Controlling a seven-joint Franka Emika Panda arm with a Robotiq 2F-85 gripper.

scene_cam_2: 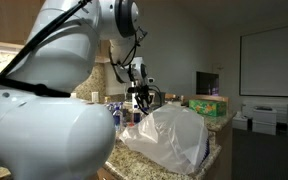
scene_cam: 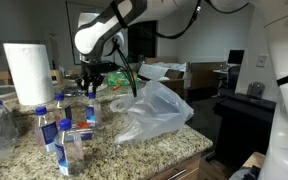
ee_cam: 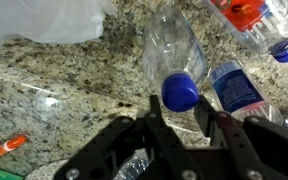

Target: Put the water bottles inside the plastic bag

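Observation:
In the wrist view a clear water bottle stands on the granite counter, its blue cap pointing at my gripper. The gripper is open and empty, fingertips just short of the cap on either side. A second bottle with a blue label stands to its right, and a third blue cap shows at the far right. In an exterior view several bottles stand at the counter's front left, with the gripper above and behind them. The crinkled plastic bag lies beside them and also shows in the other views.
A tall white paper towel roll stands at the back left of the counter. A bottle with a red label stands at the top of the wrist view. An orange pen lies on the granite. The counter edge runs below the bag.

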